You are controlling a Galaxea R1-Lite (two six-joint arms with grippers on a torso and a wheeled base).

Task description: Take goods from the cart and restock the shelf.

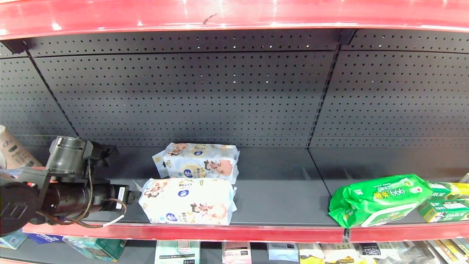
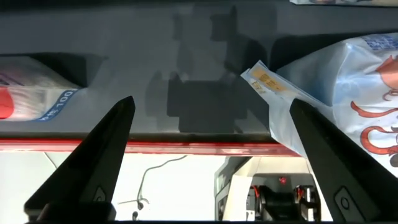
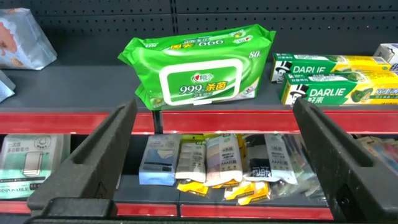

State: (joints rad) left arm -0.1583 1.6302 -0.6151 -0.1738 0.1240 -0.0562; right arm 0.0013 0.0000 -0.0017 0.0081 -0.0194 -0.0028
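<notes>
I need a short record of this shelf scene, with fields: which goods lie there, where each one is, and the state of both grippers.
shelf: grey board, red front edge
front white pack: mid-shelf, near the front edge
rear white pack: directly behind the front one
green pack: right section, near the front edge
toothpaste boxes: one behind the other, right of the green pack
left gripper: open, empty, by the front white pack's left end
right gripper: open, empty, facing the green pack
</notes>
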